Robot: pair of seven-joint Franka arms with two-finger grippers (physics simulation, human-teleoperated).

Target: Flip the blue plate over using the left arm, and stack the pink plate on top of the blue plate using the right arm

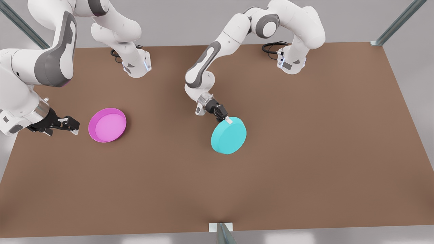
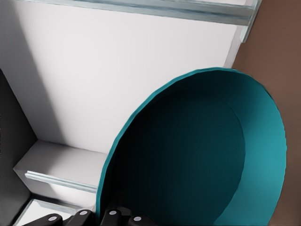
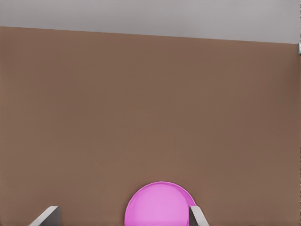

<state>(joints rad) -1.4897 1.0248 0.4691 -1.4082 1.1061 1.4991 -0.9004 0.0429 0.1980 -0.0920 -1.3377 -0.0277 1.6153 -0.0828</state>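
Near the table's point(image 1: 305, 176) centre, the left gripper point(image 1: 226, 119) pinches the blue plate point(image 1: 229, 135) by its rim at the plate's twelve o'clock edge, holding it tilted with the flat base facing the front camera and its hollow point(image 2: 197, 160) facing the wrist. At nine o'clock from it, well apart, the right gripper point(image 1: 73, 126) hovers with fingers point(image 3: 47, 216) spread wide just beside the pink plate point(image 1: 107, 125), which lies rim-up on the table.

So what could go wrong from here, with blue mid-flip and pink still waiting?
1. The left pincer grips the blue plate only at its rim, with the plate turned base-up toward the front camera; it could slip or drop crooked on the table.
2. The right pincer is open beside the pink plate, which still lies far from blue; a low approach might shove rather than grasp it.
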